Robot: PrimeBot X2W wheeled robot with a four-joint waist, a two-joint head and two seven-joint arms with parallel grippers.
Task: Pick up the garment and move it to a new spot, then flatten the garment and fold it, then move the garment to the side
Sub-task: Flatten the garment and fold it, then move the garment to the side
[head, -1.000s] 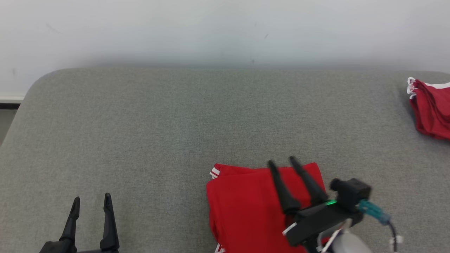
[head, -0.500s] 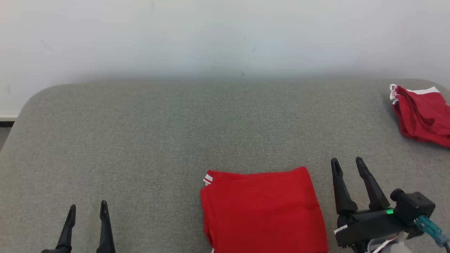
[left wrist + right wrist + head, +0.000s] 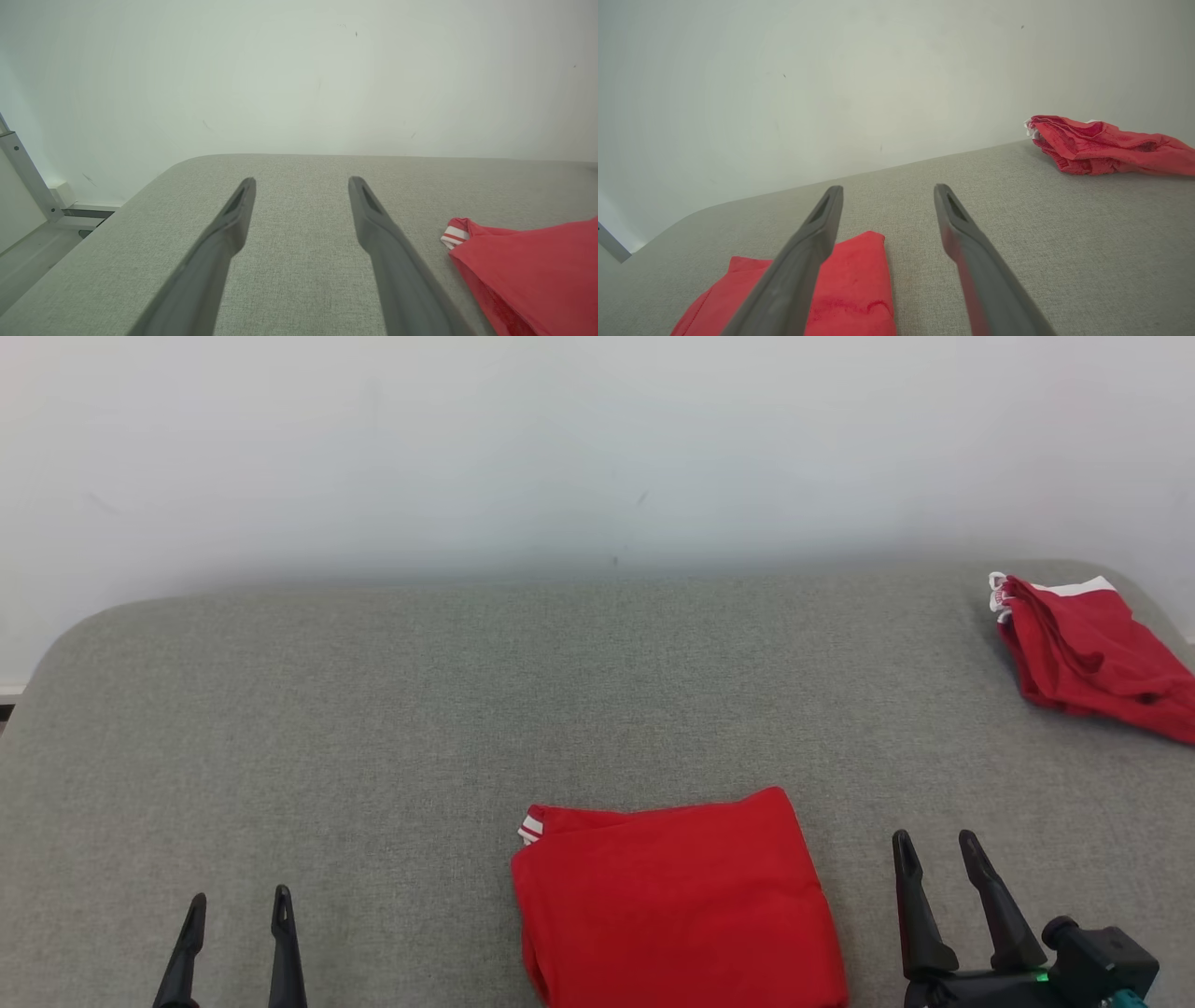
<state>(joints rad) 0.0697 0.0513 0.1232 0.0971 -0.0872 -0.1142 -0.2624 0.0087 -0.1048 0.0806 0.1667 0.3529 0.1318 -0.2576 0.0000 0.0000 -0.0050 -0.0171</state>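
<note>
The red garment [image 3: 672, 896] lay folded into a neat rectangle at about 6 o'clock on the grey padded tabletop [image 3: 373, 728], close to our near edge, with a white-striped hem poking out at its 10 o'clock corner. By our reckoning the folding was done and what remained was to move it aside.

To do that well, we judged the grip should take every layer at once. A finger should slide under the folded edge while the other presses down from above, since pinching only the top layer would peel the fold open. We thought a low carry or a short drag across the cloth surface was safer than a high lift, which could let the loose layers sag. A second red garment [image 3: 1083, 649] lay rumpled at 2 o'clock near the far corner. It seemed a likely place to put ours, and we would set it down beside that pile, not on top of it.

The right pincer [image 3: 934, 839] hovered just off the garment's 3 o'clock edge, its fingers apart and empty, pointing toward 12 o'clock and touching no cloth. The left pincer [image 3: 238, 897] sat well apart at the garment's 9 o'clock, likewise spread and holding nothing, its fingers aimed at the pale wall [image 3: 560, 448].
</note>
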